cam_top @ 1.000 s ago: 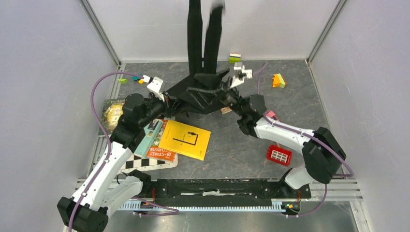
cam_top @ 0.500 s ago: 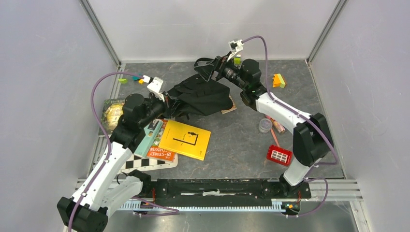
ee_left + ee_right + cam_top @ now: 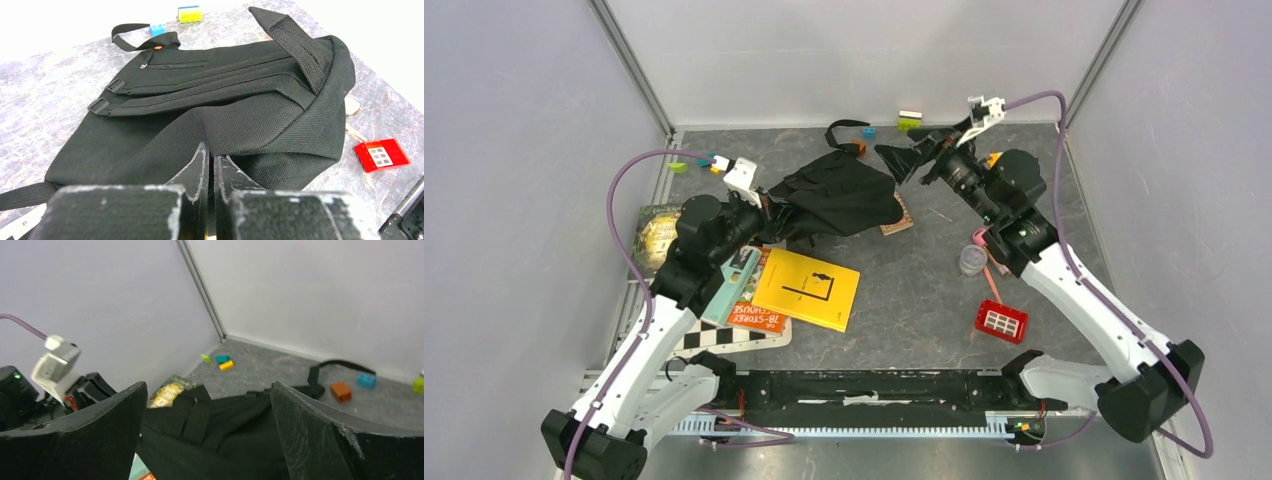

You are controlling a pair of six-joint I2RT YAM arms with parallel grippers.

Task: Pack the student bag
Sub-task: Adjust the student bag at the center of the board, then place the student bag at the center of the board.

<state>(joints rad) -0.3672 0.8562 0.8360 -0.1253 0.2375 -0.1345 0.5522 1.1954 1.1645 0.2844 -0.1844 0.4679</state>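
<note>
The large black soft fabric student bag (image 3: 839, 190) is being held up by its near-left edge over the grey marbled tabletop (image 3: 914, 300), with its mouth not showing in any view. The left jaws are clenching at the bag's near-left edge. They seem to be nipping a thin pleat of fabric, though the left wrist view is not showing how much cloth is caught. The right jaws are standing wide apart just off the bag's far-right corner, grasping nothing.

A pull on so slight a pinch is risking two things. The cloth may slip free, or the whole bag may drag across the tabletop without opening. The right jaws, if lowered, could snag the thin black strap loop (image 3: 340, 365) behind the bag, or knock the small orange brick (image 3: 340, 390) and small blue brick (image 3: 366, 381) lying just beside that loop.

The left wrist view is showing the bag's zipped pocket (image 3: 175, 65), a strap buckle (image 3: 114, 85) and a ribbed webbing handle (image 3: 300, 45). From the top view the bag is reading as a dark heap. Only the top view is showing the flat yellow square book (image 3: 807, 288) near the bag's near-left side. Only the right wrist view is showing that the gap between the right jaws is empty.
</note>
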